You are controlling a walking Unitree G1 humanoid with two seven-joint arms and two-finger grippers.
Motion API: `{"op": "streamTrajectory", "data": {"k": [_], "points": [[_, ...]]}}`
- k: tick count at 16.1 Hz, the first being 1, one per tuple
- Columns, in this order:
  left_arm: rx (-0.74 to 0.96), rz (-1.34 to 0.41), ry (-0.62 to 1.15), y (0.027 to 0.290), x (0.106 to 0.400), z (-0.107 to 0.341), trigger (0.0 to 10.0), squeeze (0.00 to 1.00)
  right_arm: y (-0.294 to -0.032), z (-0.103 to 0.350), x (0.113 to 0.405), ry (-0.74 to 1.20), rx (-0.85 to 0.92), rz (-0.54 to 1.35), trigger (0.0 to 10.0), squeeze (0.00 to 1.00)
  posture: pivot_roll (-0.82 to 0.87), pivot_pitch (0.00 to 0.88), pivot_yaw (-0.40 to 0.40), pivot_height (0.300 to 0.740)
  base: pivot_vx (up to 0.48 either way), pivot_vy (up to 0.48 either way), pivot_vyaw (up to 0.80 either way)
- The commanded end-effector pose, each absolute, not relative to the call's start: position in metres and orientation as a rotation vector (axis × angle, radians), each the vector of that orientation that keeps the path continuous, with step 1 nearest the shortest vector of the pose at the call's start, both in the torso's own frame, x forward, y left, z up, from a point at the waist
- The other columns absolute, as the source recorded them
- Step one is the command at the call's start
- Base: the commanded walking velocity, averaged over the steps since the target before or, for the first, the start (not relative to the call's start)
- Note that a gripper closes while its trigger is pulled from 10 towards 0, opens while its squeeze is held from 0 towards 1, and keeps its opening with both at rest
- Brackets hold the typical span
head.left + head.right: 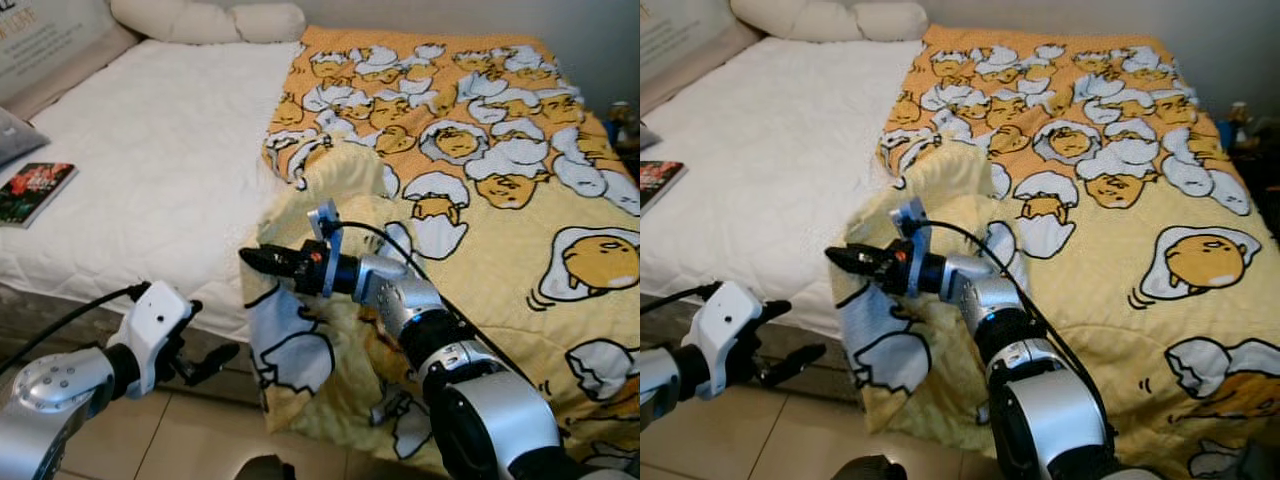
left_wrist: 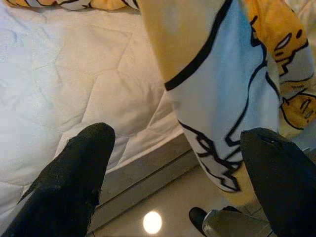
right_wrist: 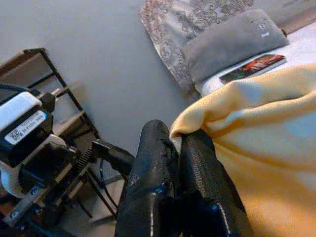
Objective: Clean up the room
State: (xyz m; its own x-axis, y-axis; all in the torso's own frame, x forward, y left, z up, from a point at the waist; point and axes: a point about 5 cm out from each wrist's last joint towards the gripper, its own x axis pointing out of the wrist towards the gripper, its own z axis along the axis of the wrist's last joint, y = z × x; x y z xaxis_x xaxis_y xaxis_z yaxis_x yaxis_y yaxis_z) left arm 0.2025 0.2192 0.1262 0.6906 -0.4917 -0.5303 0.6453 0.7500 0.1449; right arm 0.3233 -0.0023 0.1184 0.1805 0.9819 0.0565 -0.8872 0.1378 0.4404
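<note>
Fingers (image 2: 69, 182) of the left gripper (image 1: 205, 362) stand spread apart at lower left of the frame, holding nothing, beside the bed's edge. Upper left, a red-covered book (image 1: 32, 190) lies on the white quilted mattress (image 1: 150, 160). At centre, the right gripper (image 1: 262, 262) is pinched on a fold of the yellow egg-cartoon blanket (image 1: 500, 200), which covers the bed's right side and droops over its edge.
</note>
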Motion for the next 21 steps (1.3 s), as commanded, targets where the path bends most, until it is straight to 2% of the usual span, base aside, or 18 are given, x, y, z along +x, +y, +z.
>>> {"op": "streamTrajectory", "data": {"k": [1,2,3,4,6,8,11,12,13,16,19,21], "points": [[0.354,-0.64,0.46,0.218,0.203,0.131,10.0,0.65,0.027,0.117,0.311,0.277,0.418,1.415,2.5,0.0,0.18,0.0,0.032,0.74,0.0,0.0,0.0],[0.352,-0.635,0.46,0.219,0.203,0.13,10.0,0.65,0.021,0.106,0.313,0.319,0.399,1.331,10.0,0.0,0.18,0.0,0.032,0.74,0.0,0.0,0.0],[0.352,-0.633,0.459,0.219,0.203,0.13,10.0,0.65,0.018,0.103,0.314,0.336,0.394,1.3,10.0,0.0,0.18,0.0,0.032,0.74,0.0,0.0,0.0],[0.354,-0.629,0.46,0.22,0.204,0.129,10.0,0.65,0.009,0.091,0.315,0.388,0.375,1.21,10.0,1.0,0.17,0.0,0.033,0.74,0.0,0.0,0.0],[0.367,-0.62,0.467,0.224,0.207,0.127,10.0,0.65,-0.007,0.073,0.311,0.429,0.29,1.149,10.0,1.0,0.16,0.0,0.037,0.74,0.0,0.0,0.0],[0.374,-0.611,0.466,0.225,0.209,0.126,10.0,0.65,-0.017,0.066,0.308,0.446,0.293,1.148,10.0,1.0,0.14,0.0,0.037,0.74,0.0,0.0,0.0],[0.398,-0.553,0.451,0.239,0.218,0.127,10.0,0.65,-0.036,0.074,0.313,0.329,0.262,1.098,10.0,1.0,0.12,0.0,0.027,0.74,0.0,0.0,0.0],[0.396,-0.497,0.434,0.244,0.224,0.128,10.0,0.65,-0.052,0.088,0.321,0.217,0.281,1.011,10.0,1.0,0.11,0.0,0.018,0.74,0.0,0.0,0.0],[0.396,-0.497,0.434,0.244,0.224,0.128,10.0,0.65,-0.052,0.088,0.321,0.217,0.281,1.011,10.0,1.0,0.11,0.0,0.018,0.74,0.0,0.0,0.0],[0.347,-0.326,0.326,0.237,0.24,0.125,10.0,0.65,-0.104,0.106,0.329,0.061,0.244,0.626,10.0,1.0,0.08,0.0,0.01,0.74,0.0,0.0,0.0],[0.249,-0.212,0.257,0.211,0.249,0.118,10.0,0.65,-0.142,0.095,0.309,0.038,0.237,0.314,10.0,1.0,0.04,0.0,0.007,0.74,0.0,0.0,0.0],[0.196,-0.158,0.236,0.197,0.251,0.116,10.0,0.65,-0.164,0.079,0.29,0.087,0.198,0.097,10.0,1.0,0.02,0.0,0.016,0.74,0.0,0.193,0.0]]}}
